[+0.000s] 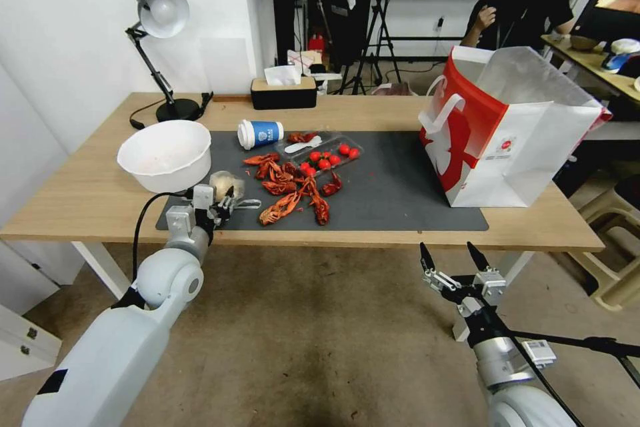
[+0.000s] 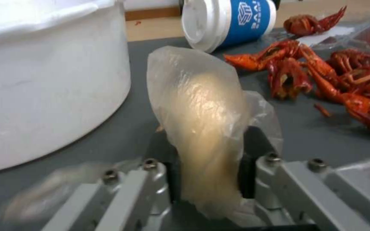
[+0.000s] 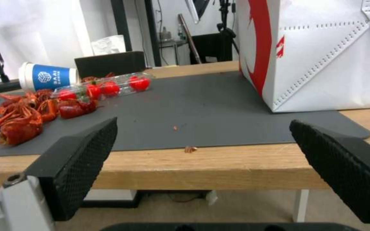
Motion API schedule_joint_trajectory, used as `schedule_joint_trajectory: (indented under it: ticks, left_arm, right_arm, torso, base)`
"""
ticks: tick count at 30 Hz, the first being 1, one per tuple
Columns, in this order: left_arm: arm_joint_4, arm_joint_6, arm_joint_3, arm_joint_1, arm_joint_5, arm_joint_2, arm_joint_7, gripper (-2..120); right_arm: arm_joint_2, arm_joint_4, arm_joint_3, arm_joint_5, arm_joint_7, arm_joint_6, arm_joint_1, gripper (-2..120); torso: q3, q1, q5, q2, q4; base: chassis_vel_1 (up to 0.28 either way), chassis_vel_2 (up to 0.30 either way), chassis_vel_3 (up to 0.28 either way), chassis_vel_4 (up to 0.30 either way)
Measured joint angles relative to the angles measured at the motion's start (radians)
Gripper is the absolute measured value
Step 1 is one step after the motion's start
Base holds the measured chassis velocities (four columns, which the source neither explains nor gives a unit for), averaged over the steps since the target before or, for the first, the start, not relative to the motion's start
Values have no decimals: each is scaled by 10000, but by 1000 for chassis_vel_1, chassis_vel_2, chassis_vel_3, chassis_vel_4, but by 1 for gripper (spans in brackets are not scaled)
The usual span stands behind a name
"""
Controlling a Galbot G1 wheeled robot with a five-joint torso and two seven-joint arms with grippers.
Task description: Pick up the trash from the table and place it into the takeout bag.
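The table (image 1: 100, 200) carries a dark grey mat (image 1: 400, 193), with the takeout bag (image 1: 520, 140) upright on the mat's far-right part, beyond the right gripper (image 1: 453, 257), which hangs off the table's near edge with jaws spread wide and empty. A white bowl (image 1: 167, 153) sits just beside the left gripper (image 1: 223, 203), whose jaws are closed on the plastic-wrapped pale ball (image 2: 202, 128) above the mat. Beyond those jaws lie the crayfish shells (image 1: 290, 190), a clear tray of tomatoes (image 1: 327, 157) and the toppled blue-and-white paper cup (image 1: 260, 133).
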Motion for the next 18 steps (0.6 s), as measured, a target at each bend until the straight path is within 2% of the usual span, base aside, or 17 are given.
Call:
schedule_joint_trajectory:
  ticks: [1, 3, 5, 7, 10, 13, 14, 17, 18]
  left_arm:
    - [0, 0, 0, 0, 0, 0, 0, 20]
    - [-101, -194, -62, 104, -29, 39, 124, 11]
    - [-152, -275, -93, 156, -52, 61, 195, 10]
    - [-230, -575, -164, 306, -95, 118, 485, 5]
    - [-258, -797, -221, 414, -116, 158, 777, 5]
    - [-305, -1252, -287, 523, -190, 228, 1349, 5]
    - [-305, -1252, -287, 523, -190, 228, 1349, 5]
    - [-311, -2177, -351, 544, -478, 308, 2243, 5]
    - [-311, -2177, -351, 544, -478, 308, 2243, 5]
  right_arm:
    - [0, 0, 0, 0, 0, 0, 0, 100]
    - [3, 0, -14, -3, 6, 0, 29, 100]
    - [4, 0, -17, -4, 9, 0, 39, 100]
    - [4, 0, -25, -3, 16, -1, 54, 100]
    - [4, 6, -33, -4, 22, -7, 62, 100]
    - [4, 47, -49, -15, 27, -19, 65, 100]
    - [4, 47, -49, -15, 27, -19, 65, 100]
    - [14, 76, -58, -32, 31, -29, 66, 100]
    - [14, 76, -58, -32, 31, -29, 66, 100]
  torso:
    - [0, 0, 0, 0, 0]
    - [0, 0, 0, 0, 0]
    - [0, 0, 0, 0, 1]
    - [0, 0, 0, 0, 1]
    - [0, -1, 0, 0, 1]
    - [0, -2, 0, 0, 1]
    - [0, -2, 0, 0, 1]
    - [0, -1, 0, 0, 0]
    - [0, -1, 0, 0, 0]
  base:
    - [0, 0, 0, 0]
    - [0, 0, 0, 0]
    - [0, 0, 0, 0]
    - [0, 0, 0, 0]
    - [0, 0, 0, 0]
    - [0, 0, 0, 0]
    - [0, 0, 0, 0]
    - [0, 0, 0, 0]
    - [0, 0, 0, 0]
